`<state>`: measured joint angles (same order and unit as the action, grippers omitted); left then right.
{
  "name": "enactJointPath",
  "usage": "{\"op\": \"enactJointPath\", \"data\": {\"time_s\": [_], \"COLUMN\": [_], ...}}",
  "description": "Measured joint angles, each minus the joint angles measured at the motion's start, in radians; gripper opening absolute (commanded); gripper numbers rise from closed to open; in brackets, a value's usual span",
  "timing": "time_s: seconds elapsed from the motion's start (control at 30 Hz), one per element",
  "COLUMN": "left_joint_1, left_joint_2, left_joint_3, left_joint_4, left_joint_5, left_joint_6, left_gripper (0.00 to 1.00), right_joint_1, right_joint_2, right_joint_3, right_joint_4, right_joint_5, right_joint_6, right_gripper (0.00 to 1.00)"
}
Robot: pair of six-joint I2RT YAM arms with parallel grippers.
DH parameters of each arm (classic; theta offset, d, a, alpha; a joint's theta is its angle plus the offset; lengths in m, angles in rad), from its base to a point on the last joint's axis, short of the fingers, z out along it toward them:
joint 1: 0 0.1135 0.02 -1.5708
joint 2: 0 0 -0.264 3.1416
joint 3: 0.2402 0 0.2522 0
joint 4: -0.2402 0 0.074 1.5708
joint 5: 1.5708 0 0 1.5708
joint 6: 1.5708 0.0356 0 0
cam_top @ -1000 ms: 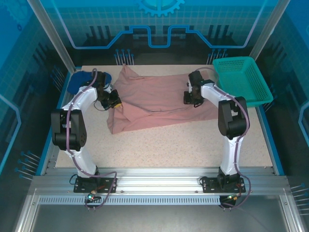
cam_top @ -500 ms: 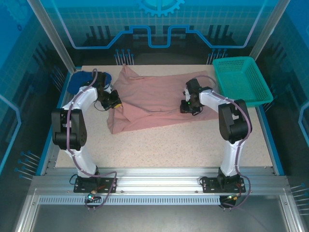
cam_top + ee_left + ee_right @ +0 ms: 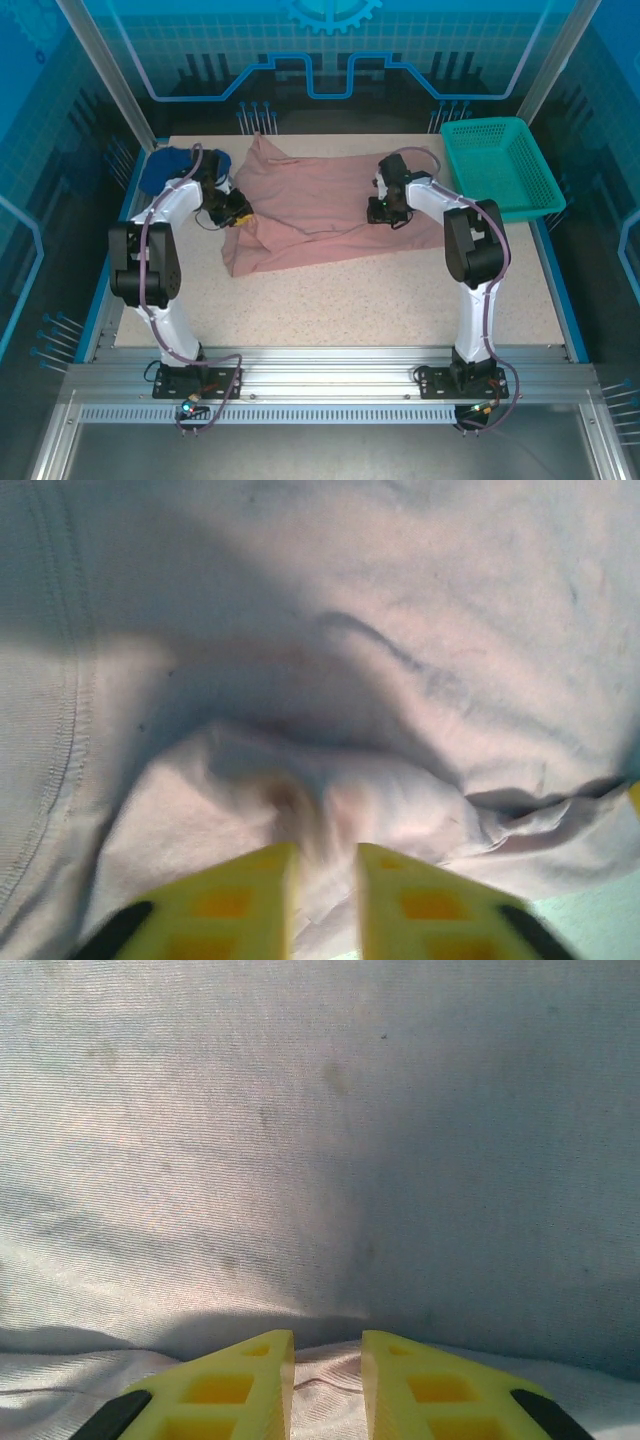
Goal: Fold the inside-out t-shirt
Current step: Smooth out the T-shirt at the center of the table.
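Left gripper (image 3: 322, 900) narrowly parted, just above t-shirt (image 3: 320, 205) fold; right gripper (image 3: 328, 1385) narrow gap, cloth ridge between tips.

A green mesh basket (image 3: 503, 165) sat at the far right corner of the speckled bench (image 3: 340, 300), tilted over the edge. A dark blue garment (image 3: 160, 168) lay bunched at the far left corner.
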<state>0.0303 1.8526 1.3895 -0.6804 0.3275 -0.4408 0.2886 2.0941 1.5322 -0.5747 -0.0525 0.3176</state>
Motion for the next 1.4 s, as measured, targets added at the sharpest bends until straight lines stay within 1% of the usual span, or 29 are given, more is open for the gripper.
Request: {"op": "enactJointPath", "data": {"time_s": [0.1,0.2,0.27,0.33,0.4,0.47,0.53,0.6,0.83,1.0,1.17,1.4], "left_joint_1": [0.013,0.022,0.018,0.001,-0.036,-0.087,-0.132,-0.156,-0.183,-0.206,-0.217,-0.217], "left_joint_2": [-0.002,-0.034,-0.088,-0.152,-0.207,-0.231,-0.222,-0.200,-0.106,-0.061,-0.028,-0.007], "left_joint_3": [-0.009,-0.047,-0.097,-0.151,-0.200,-0.233,-0.251,-0.261,-0.267,-0.267,-0.267,-0.265], "left_joint_4": [0.033,0.052,0.070,0.093,0.116,0.145,0.167,0.184,0.218,0.225,0.238,0.245], "left_joint_5": [-0.011,-0.028,-0.035,-0.045,-0.052,-0.056,-0.064,-0.076,-0.111,-0.114,-0.114,-0.114], "left_joint_6": [-0.008,-0.028,-0.051,-0.079,-0.107,-0.132,-0.148,-0.160,-0.163,-0.163,-0.163,-0.169], "left_gripper": [0.49,0.54,0.57,0.58,0.59,0.59,0.59,0.59,0.58,0.56,0.49,0.26], "right_joint_1": [-0.006,-0.010,-0.011,-0.011,-0.011,-0.011,-0.011,-0.011,-0.011,-0.015,-0.017,-0.028], "right_joint_2": [-0.011,-0.052,-0.100,-0.148,-0.191,-0.218,-0.230,-0.231,-0.232,-0.232,-0.232,-0.232], "right_joint_3": [-0.027,-0.089,-0.136,-0.173,-0.197,-0.210,-0.217,-0.222,-0.251,-0.253,-0.259,-0.263], "right_joint_4": [0.012,0.017,0.019,0.025,0.029,0.039,0.048,0.054,0.061,0.068,0.071,0.072], "right_joint_5": [0.001,0.003,0.002,0.003,0.003,0.002,0.000,-0.001,-0.001,-0.002,-0.002,-0.002], "right_joint_6": [0.000,0.000,0.002,0.004,0.007,0.008,0.008,0.008,0.008,0.008,0.008,0.007], "right_gripper": [0.26,0.28,0.29,0.30,0.30,0.31,0.31,0.32,0.32,0.32,0.33,0.32]}}
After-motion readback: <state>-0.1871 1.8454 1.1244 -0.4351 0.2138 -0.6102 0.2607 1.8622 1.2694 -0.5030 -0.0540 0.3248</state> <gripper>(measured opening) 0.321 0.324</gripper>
